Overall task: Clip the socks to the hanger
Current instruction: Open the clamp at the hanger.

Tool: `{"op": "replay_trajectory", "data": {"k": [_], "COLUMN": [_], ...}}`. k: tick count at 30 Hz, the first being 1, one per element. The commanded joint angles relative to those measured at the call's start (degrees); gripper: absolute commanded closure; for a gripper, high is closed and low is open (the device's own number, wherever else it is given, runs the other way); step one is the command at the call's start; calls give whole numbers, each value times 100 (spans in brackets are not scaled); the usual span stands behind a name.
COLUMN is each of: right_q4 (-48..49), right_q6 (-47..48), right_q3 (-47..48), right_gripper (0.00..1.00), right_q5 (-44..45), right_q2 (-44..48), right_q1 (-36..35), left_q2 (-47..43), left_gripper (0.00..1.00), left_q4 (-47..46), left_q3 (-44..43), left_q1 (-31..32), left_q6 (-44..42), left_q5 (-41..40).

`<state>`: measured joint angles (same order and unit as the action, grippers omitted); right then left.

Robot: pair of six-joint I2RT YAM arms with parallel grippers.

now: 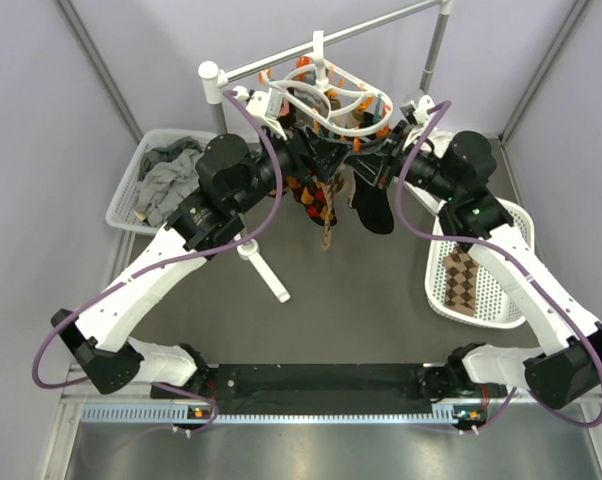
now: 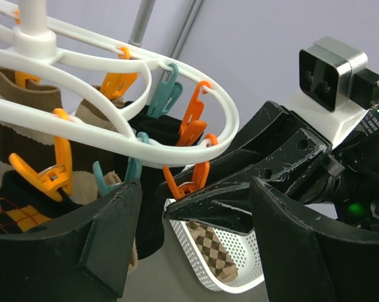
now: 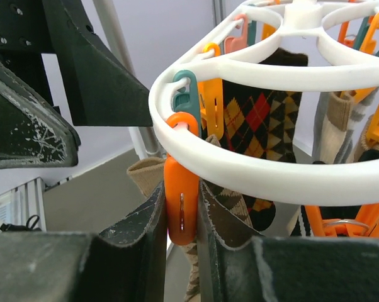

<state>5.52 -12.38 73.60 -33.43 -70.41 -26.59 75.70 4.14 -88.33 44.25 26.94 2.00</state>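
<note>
overhead, the right end effector's orange clip shows below the hanger's rim.

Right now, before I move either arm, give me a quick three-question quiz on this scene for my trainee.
1. True or false: the right gripper is shut on an orange clip of the hanger.
2. The argyle sock that is off the hanger lies in: A) the left basket, B) the right basket.
3. Fill in: the left gripper is ___ (open or shut).
Key: 1 true; 2 B; 3 open.
</note>
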Motion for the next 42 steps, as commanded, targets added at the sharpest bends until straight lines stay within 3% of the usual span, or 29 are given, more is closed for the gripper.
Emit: {"op": "replay_trajectory", "data": {"k": [1, 14, 30, 39, 42], "right_q4": [-253, -745, -1412, -1659, -1738], "right_q6": [315, 649, 1403, 1590, 1581], "right_q3": [356, 927, 1165, 1200, 1165], "right_gripper": [97, 97, 97, 90, 74], "right_q5": [73, 38, 776, 1110, 1198], "right_q2": [116, -130, -227, -263, -219], "right_q1": [-188, -391, -795, -892, -892], "left_q2": [103, 173, 393, 507, 559], "left_gripper": [28, 31, 41, 67, 73], "left_q4": [113, 227, -168, -186, -177], "left_q3": [-386, -448, -492, -492, -474], "left_q1": [-13, -13, -4, -4, -4], "left_q6": [-31, -48, 312, 136, 92], "left_q5": [283, 64, -147, -516, -551]}}
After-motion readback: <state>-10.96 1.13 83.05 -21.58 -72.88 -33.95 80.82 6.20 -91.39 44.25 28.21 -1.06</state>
